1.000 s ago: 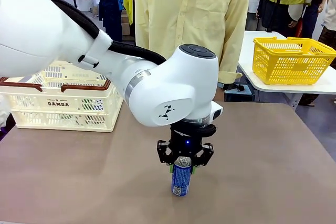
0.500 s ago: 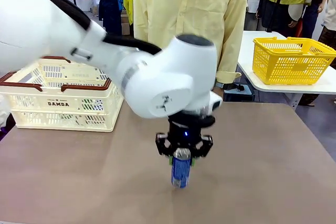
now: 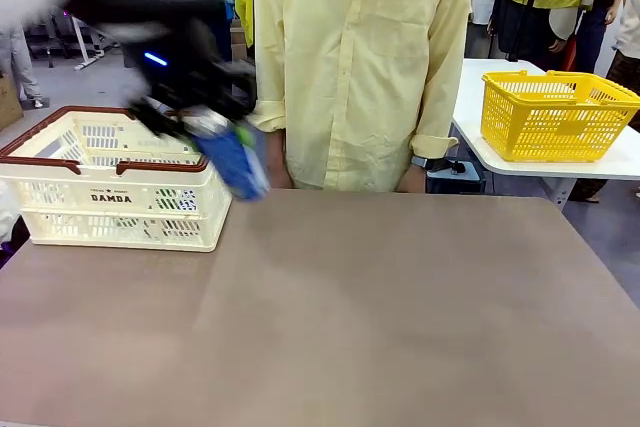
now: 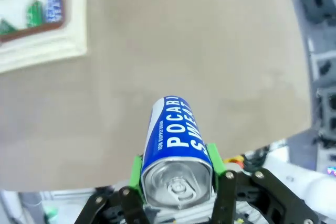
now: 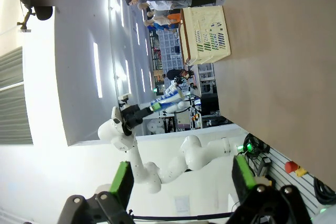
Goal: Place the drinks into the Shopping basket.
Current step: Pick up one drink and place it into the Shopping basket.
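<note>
Gripping with our left gripper, we have the green pads clamped on either side of a slim blue aluminium can with white lettering and a silver top. In the front view that can is tilted and blurred in the air, just beside the right-hand end of the large cream-white slotted plastic crate with the dark red-brown rim, not yet over its opening as far as we can tell. Our left wrist view shows cans already lying inside the crate: one green, one blue with white print, and part of another green one at the frame's edge. We judge this load partly done, with this can to be released. Our right gripper stands wide apart, holding nothing.
</note>
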Tool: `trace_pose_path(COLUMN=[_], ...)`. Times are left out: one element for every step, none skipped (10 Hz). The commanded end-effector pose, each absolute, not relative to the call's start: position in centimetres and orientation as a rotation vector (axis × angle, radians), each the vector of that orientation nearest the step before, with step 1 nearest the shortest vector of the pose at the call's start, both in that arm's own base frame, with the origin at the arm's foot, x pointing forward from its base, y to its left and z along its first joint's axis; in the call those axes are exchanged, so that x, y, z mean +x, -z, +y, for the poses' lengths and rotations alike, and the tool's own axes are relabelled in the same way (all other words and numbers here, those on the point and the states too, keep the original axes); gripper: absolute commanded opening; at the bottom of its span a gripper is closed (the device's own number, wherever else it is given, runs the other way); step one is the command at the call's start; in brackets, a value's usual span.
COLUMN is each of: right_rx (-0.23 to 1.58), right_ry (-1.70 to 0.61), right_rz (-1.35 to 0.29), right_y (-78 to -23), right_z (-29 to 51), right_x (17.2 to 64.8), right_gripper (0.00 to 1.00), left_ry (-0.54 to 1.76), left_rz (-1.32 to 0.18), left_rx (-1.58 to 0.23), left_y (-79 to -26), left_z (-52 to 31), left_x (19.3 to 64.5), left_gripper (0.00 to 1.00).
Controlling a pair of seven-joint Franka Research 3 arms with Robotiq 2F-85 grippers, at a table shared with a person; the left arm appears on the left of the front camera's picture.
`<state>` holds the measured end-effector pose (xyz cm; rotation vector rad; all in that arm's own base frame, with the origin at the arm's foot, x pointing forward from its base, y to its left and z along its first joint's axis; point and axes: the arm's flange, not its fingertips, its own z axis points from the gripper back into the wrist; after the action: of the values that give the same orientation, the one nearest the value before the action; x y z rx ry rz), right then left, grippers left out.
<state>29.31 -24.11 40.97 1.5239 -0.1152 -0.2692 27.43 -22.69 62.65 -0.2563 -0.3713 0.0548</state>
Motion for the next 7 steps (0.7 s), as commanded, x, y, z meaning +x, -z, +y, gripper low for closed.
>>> trace_pose_path(right_rx=[1.530, 1.530, 1.530, 1.530, 1.530, 1.530, 1.530], right_ry=[0.278, 0.278, 0.278, 0.278, 0.278, 0.278, 0.278], right_rz=[-0.106, -0.106, -0.106, -0.106, -0.106, -0.106, -0.106], right_y=[-41.4, -41.4, -41.4, -41.4, -41.4, -41.4, -41.4], right_z=[-24.0, -24.0, -24.0, -24.0, -24.0, -24.0, -24.0], right_x=[29.2, 29.2, 29.2, 29.2, 29.2, 29.2, 29.2], right_gripper=[1.00, 1.00, 1.00, 1.00, 1.00, 1.00, 1.00], left_ry=[-0.134, -0.165, -0.212, -0.317, -0.200, -0.200, -0.200], left_rz=[-0.416, -0.426, -0.446, -0.423, -0.424, -0.424, -0.424], left_rx=[-0.210, -0.221, -0.255, -0.361, -0.229, -0.229, -0.229], left_y=[-61.7, -61.4, -60.9, -60.6, -62.4, -62.4, -62.4], left_z=[-16.2, -13.3, -11.0, -10.6, -11.0, -11.0, -11.0], left_x=[29.1, 28.8, 28.0, 27.5, 28.7, 28.7, 28.7], left_gripper=[0.00, 0.00, 0.00, 0.00, 0.00, 0.00, 0.00])
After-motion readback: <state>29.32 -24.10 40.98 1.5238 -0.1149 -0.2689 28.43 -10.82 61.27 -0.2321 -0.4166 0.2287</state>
